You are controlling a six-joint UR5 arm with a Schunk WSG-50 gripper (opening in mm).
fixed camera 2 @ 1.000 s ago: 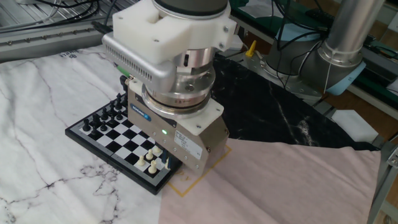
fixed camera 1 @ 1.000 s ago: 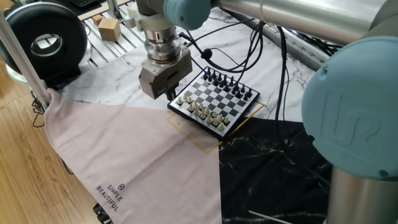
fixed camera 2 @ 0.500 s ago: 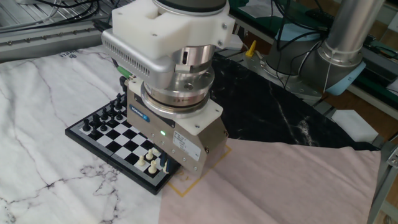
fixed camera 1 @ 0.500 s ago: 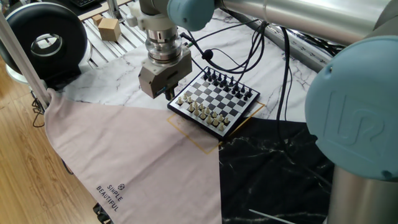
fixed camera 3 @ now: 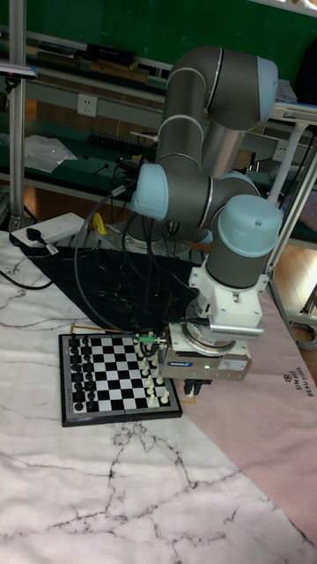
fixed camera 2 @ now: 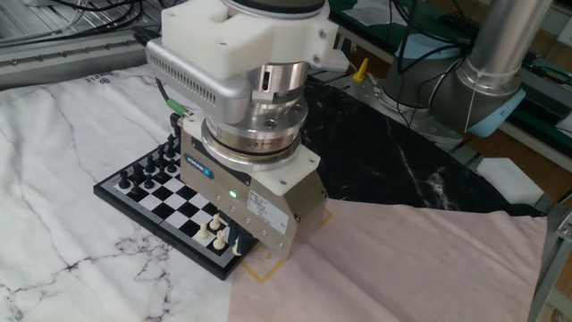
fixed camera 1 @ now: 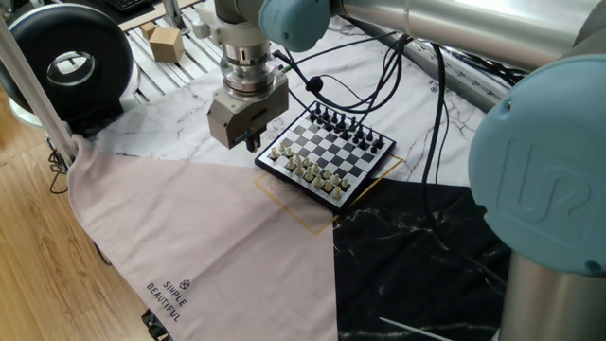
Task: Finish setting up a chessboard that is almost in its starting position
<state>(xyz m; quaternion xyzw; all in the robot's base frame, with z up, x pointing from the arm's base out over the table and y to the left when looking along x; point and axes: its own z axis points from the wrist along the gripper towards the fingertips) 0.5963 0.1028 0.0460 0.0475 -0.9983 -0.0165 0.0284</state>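
The chessboard (fixed camera 1: pixel 330 152) lies on the white marble sheet, black pieces (fixed camera 1: pixel 346 128) along its far side and cream pieces (fixed camera 1: pixel 308 169) along its near side. My gripper (fixed camera 1: pixel 249 143) hangs low just off the board's left corner, beside the cream rows. The other fixed view shows its dark fingertips (fixed camera 2: pixel 238 241) right beside the cream pieces (fixed camera 2: pixel 214 233) at the board's (fixed camera 2: pixel 174 201) edge. In the tall view the gripper (fixed camera 3: pixel 194 386) sits just right of the board (fixed camera 3: pixel 119 374). The gripper body hides the gap between the fingers, and I cannot see any piece held.
A yellow square outline (fixed camera 1: pixel 294 213) is taped under the board's near edge. A pink cloth (fixed camera 1: pixel 189 227) covers the near left, a black marble sheet (fixed camera 1: pixel 417 256) the near right. Cables (fixed camera 1: pixel 407 85) trail behind the board. A cardboard box (fixed camera 1: pixel 166 43) and a black round device (fixed camera 1: pixel 66 62) stand far left.
The gripper has drifted slightly away from the board's cream corner, to the left in one fixed view. No piece on the board has visibly moved.
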